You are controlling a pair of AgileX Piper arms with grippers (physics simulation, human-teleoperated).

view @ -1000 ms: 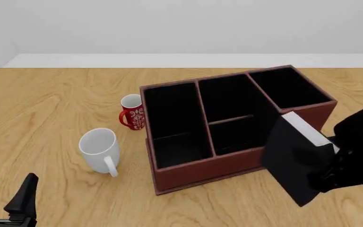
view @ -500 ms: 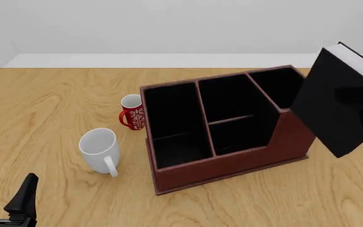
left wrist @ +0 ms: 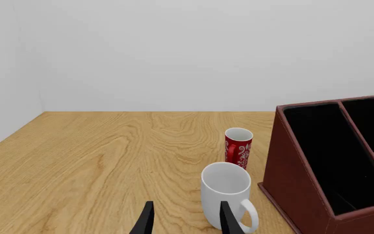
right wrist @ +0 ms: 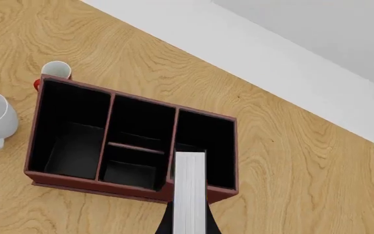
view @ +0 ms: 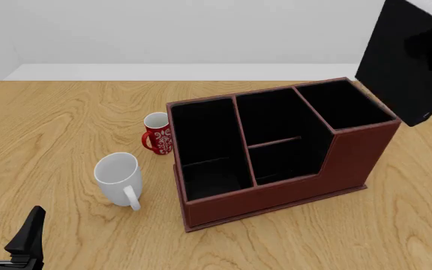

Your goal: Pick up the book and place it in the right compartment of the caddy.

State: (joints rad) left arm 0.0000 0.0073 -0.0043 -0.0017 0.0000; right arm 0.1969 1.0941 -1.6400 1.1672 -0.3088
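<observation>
The black book [view: 405,59] with its white page edge hangs high in the air, tilted, above the right end of the reddish-brown caddy [view: 276,194]. In the right wrist view the page edge [right wrist: 190,190] points down over the tall right compartment [right wrist: 206,144], which also shows in the front view [view: 343,104]. My right gripper [right wrist: 189,228] is shut on the book; its black fingers show on either side of the book at that view's lower edge. My left gripper [view: 6,236] is open and empty, low at the near left of the table, far from the caddy.
A white mug [view: 118,179] stands left of the caddy, just ahead of my left gripper's fingers [left wrist: 146,220]. A small red patterned mug [view: 157,134] stands beside the caddy's left wall. The other caddy sections [view: 276,135] hold nothing.
My right gripper has raised the book from low at the caddy's front right corner up and away, so it now hangs above the right compartment. The left arm has not moved.
</observation>
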